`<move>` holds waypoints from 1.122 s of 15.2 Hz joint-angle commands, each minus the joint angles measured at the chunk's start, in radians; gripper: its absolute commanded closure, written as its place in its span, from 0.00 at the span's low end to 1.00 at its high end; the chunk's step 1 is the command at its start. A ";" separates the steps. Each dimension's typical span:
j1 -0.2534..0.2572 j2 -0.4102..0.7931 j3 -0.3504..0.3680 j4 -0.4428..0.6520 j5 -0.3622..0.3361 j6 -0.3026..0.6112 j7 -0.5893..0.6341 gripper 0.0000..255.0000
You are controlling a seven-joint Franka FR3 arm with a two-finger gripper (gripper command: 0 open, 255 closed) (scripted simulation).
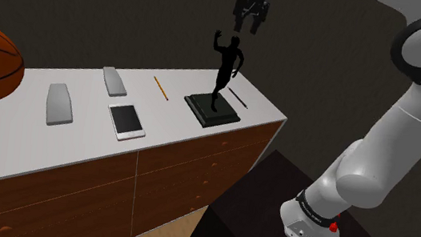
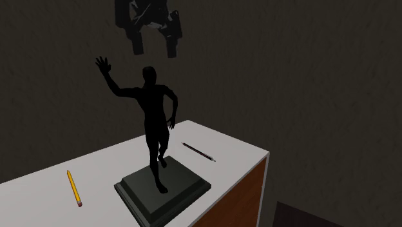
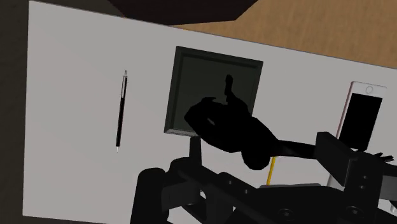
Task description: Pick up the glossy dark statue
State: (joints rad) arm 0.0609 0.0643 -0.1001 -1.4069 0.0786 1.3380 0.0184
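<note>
The glossy black statue (image 1: 227,63) is seen upright on the white cabinet top (image 1: 78,140), between a yellow pencil (image 1: 160,87) and a black pen (image 1: 237,98); the gripper (image 1: 247,26) is held spread open just above it, untouching

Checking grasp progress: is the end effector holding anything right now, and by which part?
Nothing is held. The black end effector hangs open above the glossy black human-figure statue, clear of its head and raised arm.
</note>
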 commanded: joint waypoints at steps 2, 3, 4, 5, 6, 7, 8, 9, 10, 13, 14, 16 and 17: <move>-0.005 0.151 0.002 0.215 0.030 -0.103 -0.006 0.00; -0.004 0.142 0.003 0.189 0.028 -0.085 -0.007 0.00; -0.003 0.134 0.003 0.163 0.027 -0.068 -0.008 0.00; -0.002 0.126 0.003 0.138 0.026 -0.051 -0.009 0.00; -0.002 0.120 0.003 0.115 0.025 -0.034 -0.010 0.00; -0.001 0.113 0.003 0.093 0.024 -0.018 -0.011 0.00; 0.000 0.107 0.004 0.071 0.023 -0.002 -0.012 0.00; 0.001 0.099 0.004 0.037 0.022 0.023 -0.013 0.00; 0.001 0.098 0.004 0.037 0.022 0.024 -0.013 0.00; 0.001 0.100 0.004 0.039 0.022 0.022 -0.013 1.00; 0.001 0.099 0.004 0.039 0.022 0.022 -0.013 1.00; 0.001 0.100 0.004 0.039 0.022 0.022 -0.013 1.00; 0.001 0.100 0.004 0.040 0.022 0.022 -0.013 1.00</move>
State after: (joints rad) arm 0.0617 0.1637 -0.0963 -1.3672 0.1006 1.3598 0.0051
